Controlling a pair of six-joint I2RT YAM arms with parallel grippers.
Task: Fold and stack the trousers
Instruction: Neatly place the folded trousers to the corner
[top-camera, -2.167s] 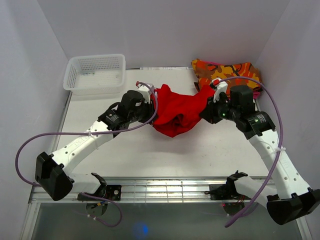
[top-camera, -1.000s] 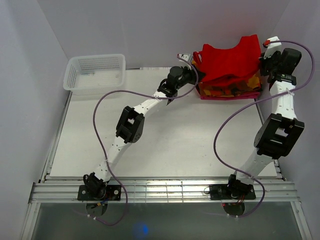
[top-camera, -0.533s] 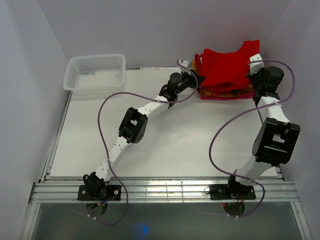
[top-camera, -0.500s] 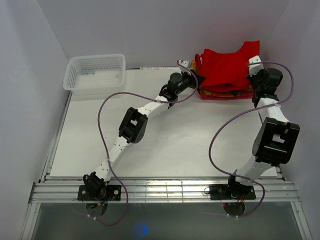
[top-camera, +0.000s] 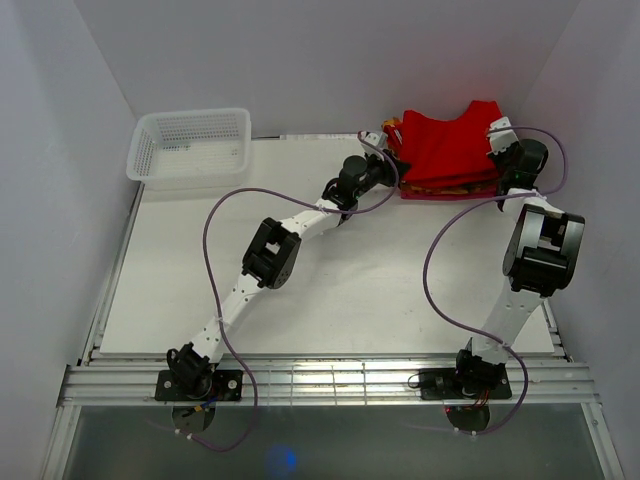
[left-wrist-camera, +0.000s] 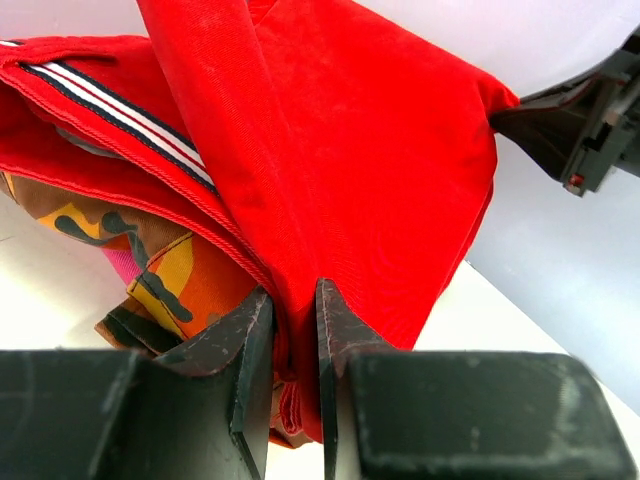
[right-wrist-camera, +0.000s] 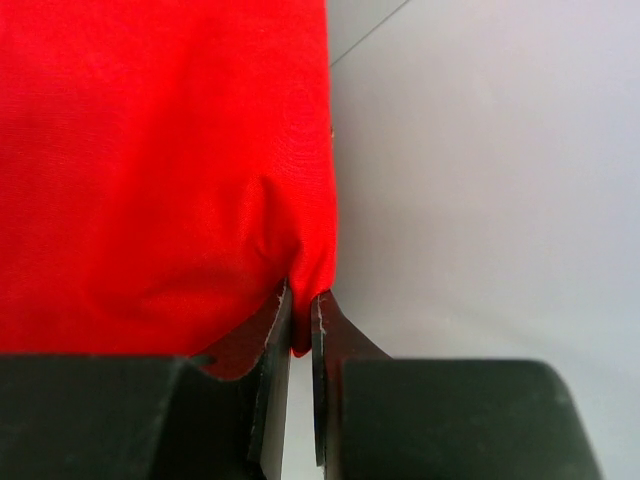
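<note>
So the left pincer (left-wrist-camera: 295, 335) was pinching the trousers (top-camera: 445, 145) by one edge; the right pincer (right-wrist-camera: 300, 330) was clamped on the other corner. They lay on the camo garment (left-wrist-camera: 150, 270) at the table's (top-camera: 330, 290) far right.

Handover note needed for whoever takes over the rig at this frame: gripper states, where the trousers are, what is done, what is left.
Left gripper: shut on the left edge of the trousers.
Right gripper: shut on their right edge.
Trousers: folded, and they appear to rest on top of the camouflage garment at the far right corner of the table.
Done: the fold, and carrying the trousers onto the pile.
Left: open both grippers, draw the arms back, then check that the fold holds.
</note>
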